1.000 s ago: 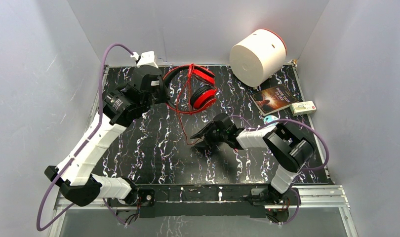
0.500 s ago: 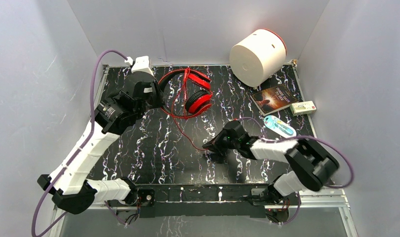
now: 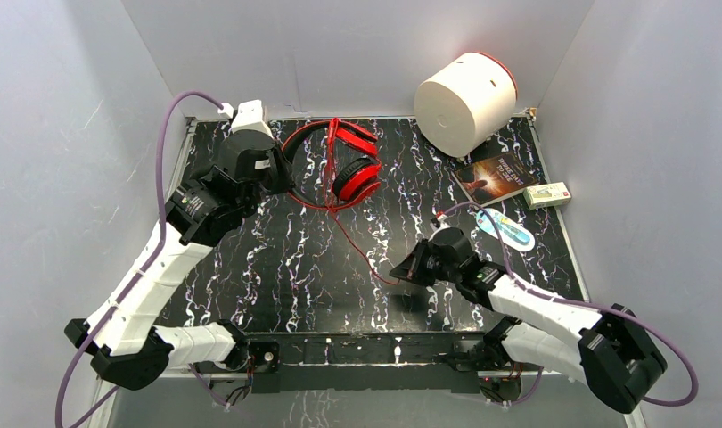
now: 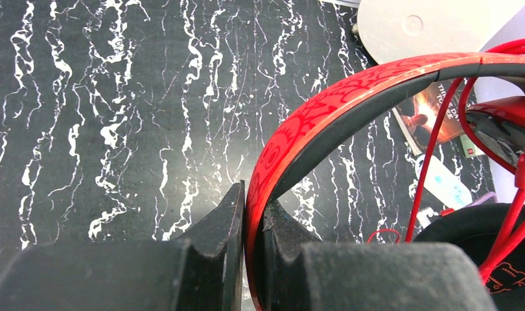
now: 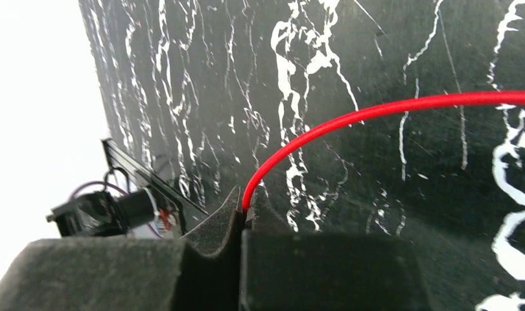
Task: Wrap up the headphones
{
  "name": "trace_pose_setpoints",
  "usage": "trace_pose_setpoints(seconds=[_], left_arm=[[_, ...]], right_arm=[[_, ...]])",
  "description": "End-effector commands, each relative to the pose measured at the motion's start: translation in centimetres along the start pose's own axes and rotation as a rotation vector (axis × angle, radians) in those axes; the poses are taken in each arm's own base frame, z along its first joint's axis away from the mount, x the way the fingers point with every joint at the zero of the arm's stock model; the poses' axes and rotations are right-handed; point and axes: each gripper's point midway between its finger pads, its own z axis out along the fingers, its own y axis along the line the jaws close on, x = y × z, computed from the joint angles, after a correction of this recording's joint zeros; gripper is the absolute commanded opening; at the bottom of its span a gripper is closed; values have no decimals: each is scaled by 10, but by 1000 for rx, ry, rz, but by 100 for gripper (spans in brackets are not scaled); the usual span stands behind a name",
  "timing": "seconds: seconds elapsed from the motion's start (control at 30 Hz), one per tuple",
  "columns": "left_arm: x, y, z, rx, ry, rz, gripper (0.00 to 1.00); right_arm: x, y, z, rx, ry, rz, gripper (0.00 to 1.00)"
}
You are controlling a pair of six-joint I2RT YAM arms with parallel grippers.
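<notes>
The red headphones (image 3: 340, 165) with black ear pads are held at the back left of the table. My left gripper (image 3: 282, 174) is shut on their red headband (image 4: 325, 110), which passes between the jaws in the left wrist view. The thin red cable (image 3: 362, 250) loops around the earcups and runs down and right over the black marbled table. My right gripper (image 3: 402, 272) is shut on the cable's end (image 5: 376, 110) near the middle front of the table.
A white cylinder with a red rim (image 3: 464, 102) lies at the back right. A book (image 3: 494, 178), a small white box (image 3: 546, 194) and a light blue object (image 3: 504, 227) lie on the right side. Grey walls enclose the table.
My right gripper has moved right and toward the front with the cable, drawing it out. My left gripper has shifted the headphones slightly left.
</notes>
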Motion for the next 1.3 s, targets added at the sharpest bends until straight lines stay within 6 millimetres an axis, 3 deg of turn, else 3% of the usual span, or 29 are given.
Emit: trace_pose_setpoints(seconds=[0.0,0.1,0.3,0.47,0.6,0.7,0.8,0.9,1.0,1.1,1.27], left_arm=[[-22,-18,-12,108,-75,-104,0],[-14,-36,-16,202,-17,-87,0],[16,-68,-42,480,93,-5,0],[75,-91,-54,689,358,142,0],[124,-69,-32,561,480,224,0],[158,-37,-6,374,539,335,0],[177,-6,20,172,542,443,0],[177,22,40,-21,489,491,0],[172,31,54,-130,440,474,0],[164,31,66,-202,386,438,0],[142,28,81,-300,285,364,0]], right_arm=[[3,-15,-5,20,-1,-93,0],[-21,-4,-1,3,-57,-153,0],[-98,0,-5,-49,-101,-155,0],[-151,28,-4,-89,-149,-246,0],[-201,44,-11,-86,-207,-265,0],[-239,73,-25,-135,-271,-296,0],[-258,100,-37,-154,-292,-346,0],[-264,128,-48,-229,-281,-382,0],[-254,157,-58,-348,-249,-393,0],[-238,178,-64,-435,-215,-394,0],[-193,210,-62,-560,-128,-364,0]])
